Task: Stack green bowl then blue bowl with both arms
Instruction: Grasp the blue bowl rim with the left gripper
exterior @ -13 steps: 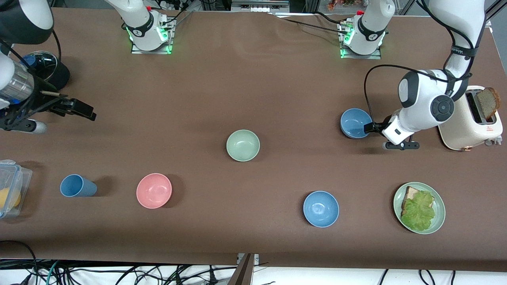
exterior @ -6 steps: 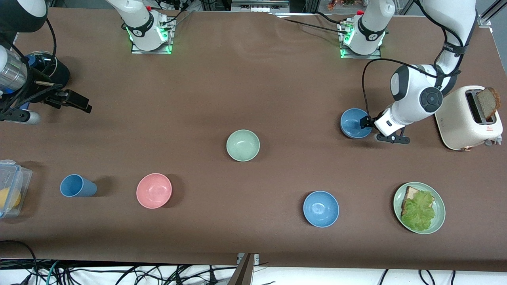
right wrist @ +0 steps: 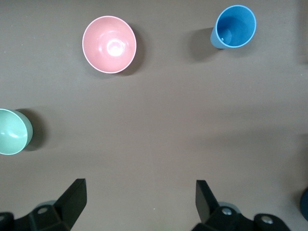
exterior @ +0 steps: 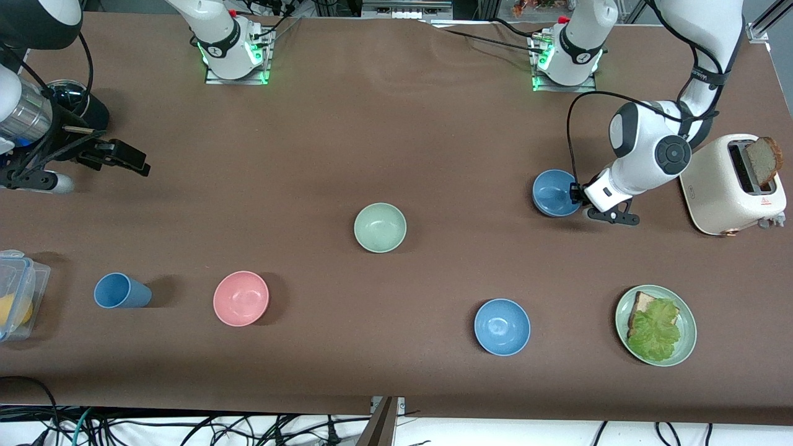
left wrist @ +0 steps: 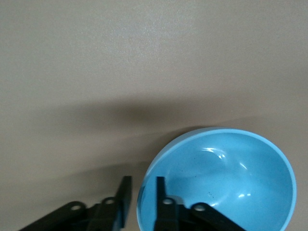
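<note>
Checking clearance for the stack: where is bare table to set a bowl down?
Bare cloth spans from the green bowl up to the arm bases, and between it and the blue bowl the left pincer is closing on. Crowded: toaster and plate end.

- Left gripper [left wrist: 142, 202]: positioned at the rim of the blue bowl [exterior: 555, 192], one finger inside the rim and one outside, on the side toward the toaster [exterior: 734, 186].
- Green bowl [exterior: 380, 227]: well apart from that gripper, at mid-table.
- Right gripper [right wrist: 139, 202]: above bare table at the right arm's end.
</note>
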You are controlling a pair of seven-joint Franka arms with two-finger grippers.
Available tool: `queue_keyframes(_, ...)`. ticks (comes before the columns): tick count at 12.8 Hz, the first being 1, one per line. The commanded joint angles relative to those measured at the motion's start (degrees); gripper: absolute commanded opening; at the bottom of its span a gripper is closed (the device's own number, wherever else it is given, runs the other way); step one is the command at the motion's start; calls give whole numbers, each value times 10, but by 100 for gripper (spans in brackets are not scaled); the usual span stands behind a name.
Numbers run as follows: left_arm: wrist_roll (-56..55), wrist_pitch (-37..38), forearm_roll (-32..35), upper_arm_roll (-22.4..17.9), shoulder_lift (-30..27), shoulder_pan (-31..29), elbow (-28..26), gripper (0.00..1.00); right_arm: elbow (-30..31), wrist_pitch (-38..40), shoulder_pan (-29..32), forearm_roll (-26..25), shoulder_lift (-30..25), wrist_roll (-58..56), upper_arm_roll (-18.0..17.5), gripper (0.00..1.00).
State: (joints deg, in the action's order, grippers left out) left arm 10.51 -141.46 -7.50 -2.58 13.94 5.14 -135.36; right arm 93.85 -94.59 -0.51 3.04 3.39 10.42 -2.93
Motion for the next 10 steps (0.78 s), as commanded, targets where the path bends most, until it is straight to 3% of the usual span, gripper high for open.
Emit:
queue_keyframes(1, 27, -9, -29, -1, -4, -1, -6, 0, 10, -2, -1, -15, -15, -3, -6, 100)
queue_keyframes(5, 24, 21, -52, 0, -15, 0, 29, 0, 9, 7, -3, -29, -24, -2, 0, 100)
queue_keyframes(7, 21, 85, -69, 4, -13, 12, 98, 0, 6, 25, -3, -23, -28, -4, 50, 100)
queue_keyframes(10, -38, 127, -109, 8, 2, 81, 184, 0, 5, 22, -3, -24, -27, -4, 52, 100)
